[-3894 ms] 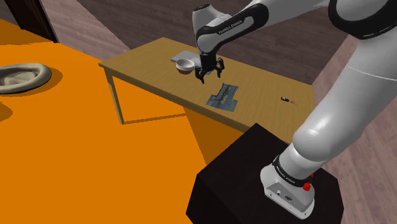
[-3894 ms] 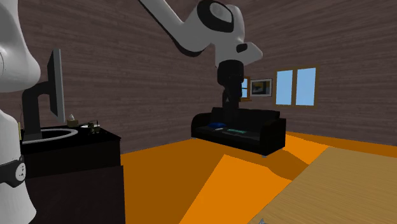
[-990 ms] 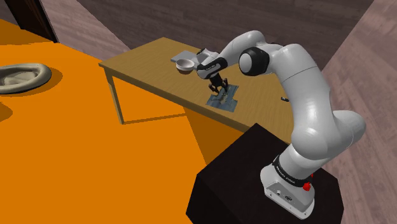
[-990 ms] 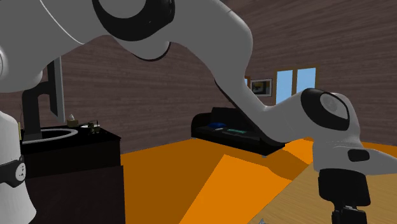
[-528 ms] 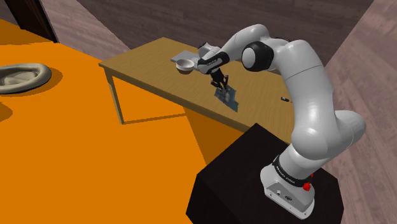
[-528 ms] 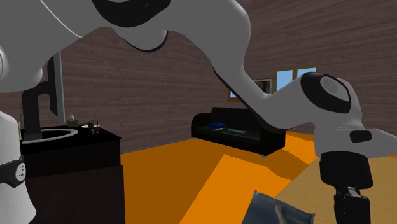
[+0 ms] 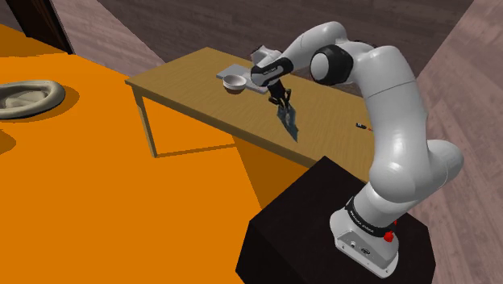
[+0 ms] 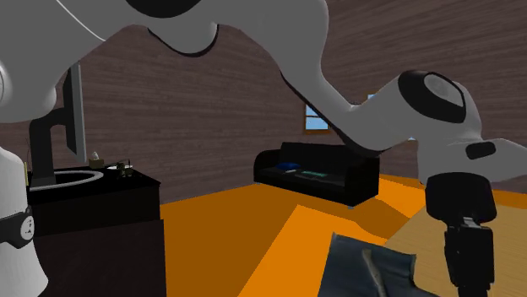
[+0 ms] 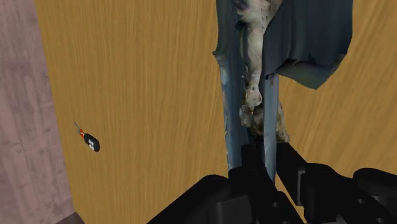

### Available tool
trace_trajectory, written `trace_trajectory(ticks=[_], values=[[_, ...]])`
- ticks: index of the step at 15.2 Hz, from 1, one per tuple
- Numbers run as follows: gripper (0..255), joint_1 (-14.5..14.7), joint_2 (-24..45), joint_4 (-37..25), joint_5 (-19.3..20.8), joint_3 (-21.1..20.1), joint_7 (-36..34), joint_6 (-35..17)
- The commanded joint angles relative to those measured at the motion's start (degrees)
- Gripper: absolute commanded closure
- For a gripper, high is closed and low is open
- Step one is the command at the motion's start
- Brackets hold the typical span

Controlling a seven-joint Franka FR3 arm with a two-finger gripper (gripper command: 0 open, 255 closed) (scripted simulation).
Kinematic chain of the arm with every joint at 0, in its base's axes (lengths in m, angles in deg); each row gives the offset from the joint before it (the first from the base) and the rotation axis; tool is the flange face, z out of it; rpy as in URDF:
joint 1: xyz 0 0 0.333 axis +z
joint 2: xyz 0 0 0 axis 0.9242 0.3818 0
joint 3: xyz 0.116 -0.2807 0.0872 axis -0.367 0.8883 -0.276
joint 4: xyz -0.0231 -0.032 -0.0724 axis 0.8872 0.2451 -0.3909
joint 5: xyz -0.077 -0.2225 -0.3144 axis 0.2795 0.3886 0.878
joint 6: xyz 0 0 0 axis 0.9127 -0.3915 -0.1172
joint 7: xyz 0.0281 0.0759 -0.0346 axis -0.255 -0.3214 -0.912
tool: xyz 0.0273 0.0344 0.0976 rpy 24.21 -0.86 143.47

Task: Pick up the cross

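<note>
Shoulder view: the white arm reaches from its black stand over the wooden bench, and the black tool hangs above the middle of the bench top. The tool is closed on the cross, a flat blue-grey slab with a pale, mottled cross figure on its face. It is gripped at its upper end, so that the slab slopes steeply down from the tool toward the near edge of the bench. Whether its lowest corner touches the bench top cannot be told. A white bowl stands on the bench just beyond the tool, toward the view's left, and a small black-and-red object lies well apart from the cross, toward the view's right. Wrist view: the two fingers stand only narrowly apart, clasping the thin edge of the cross between them. The slab extends away from the tool over the wood grain, and the small black-and-red object lies near the bench edge. Second exterior view: the cross appears at the lower edge beside the tool's black body, and a dark sofa stands on the orange floor behind.
</note>
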State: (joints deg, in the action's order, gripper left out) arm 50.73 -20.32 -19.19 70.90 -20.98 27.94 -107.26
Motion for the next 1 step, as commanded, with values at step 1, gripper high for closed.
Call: trace_trajectory(ticks=[1], values=[[255,0.00,-0.31,0.07,-0.01,0.00,0.14,0.22]])
